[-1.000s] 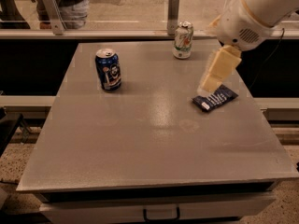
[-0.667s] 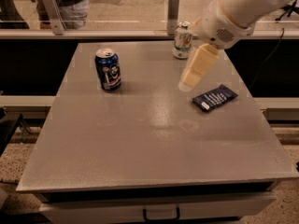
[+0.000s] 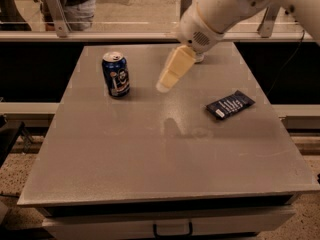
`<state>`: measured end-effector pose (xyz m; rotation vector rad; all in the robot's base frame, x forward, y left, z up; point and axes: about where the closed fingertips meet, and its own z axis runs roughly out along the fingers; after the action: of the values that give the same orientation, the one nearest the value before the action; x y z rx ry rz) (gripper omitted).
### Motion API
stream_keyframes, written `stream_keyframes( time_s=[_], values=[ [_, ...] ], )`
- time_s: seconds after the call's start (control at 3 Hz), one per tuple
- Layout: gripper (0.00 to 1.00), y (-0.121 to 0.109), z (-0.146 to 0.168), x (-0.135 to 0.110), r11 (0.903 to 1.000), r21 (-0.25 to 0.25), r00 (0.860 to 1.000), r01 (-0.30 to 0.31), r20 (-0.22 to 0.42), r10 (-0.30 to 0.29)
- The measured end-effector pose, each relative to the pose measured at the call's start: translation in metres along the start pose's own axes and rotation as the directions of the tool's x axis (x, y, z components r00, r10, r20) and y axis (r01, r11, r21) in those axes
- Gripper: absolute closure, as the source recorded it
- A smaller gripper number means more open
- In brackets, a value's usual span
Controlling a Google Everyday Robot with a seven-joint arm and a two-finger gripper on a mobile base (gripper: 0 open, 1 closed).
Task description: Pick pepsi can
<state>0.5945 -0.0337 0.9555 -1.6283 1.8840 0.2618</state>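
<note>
The pepsi can (image 3: 115,74), dark blue with a silver top and a white and red label patch, stands upright on the grey table (image 3: 165,149) at the back left. My gripper (image 3: 165,85), with pale yellow fingers, hangs over the table's back middle, to the right of the can and apart from it. The white arm reaches in from the upper right. Nothing is in the gripper.
A flat dark blue snack wrapper (image 3: 230,104) lies at the table's right. The arm hides the white-and-green can at the back; only a bit of it shows by the wrist. A glass barrier with metal posts (image 3: 55,14) runs behind the table.
The arm has swung left across the table, from above the snack wrapper toward the pepsi can. The can and the wrapper have not moved.
</note>
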Motion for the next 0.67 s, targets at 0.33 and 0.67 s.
stream_keyframes(
  time_s=[0.33, 0.67],
  values=[
    [0.00, -0.006, 0.029, -0.026, 0.9997, -0.011, 0.999, -0.020, 0.048, 0.021],
    [0.00, -0.012, 0.059, -0.049, 0.9987, -0.011, 0.996, -0.050, 0.073, 0.051]
  ],
)
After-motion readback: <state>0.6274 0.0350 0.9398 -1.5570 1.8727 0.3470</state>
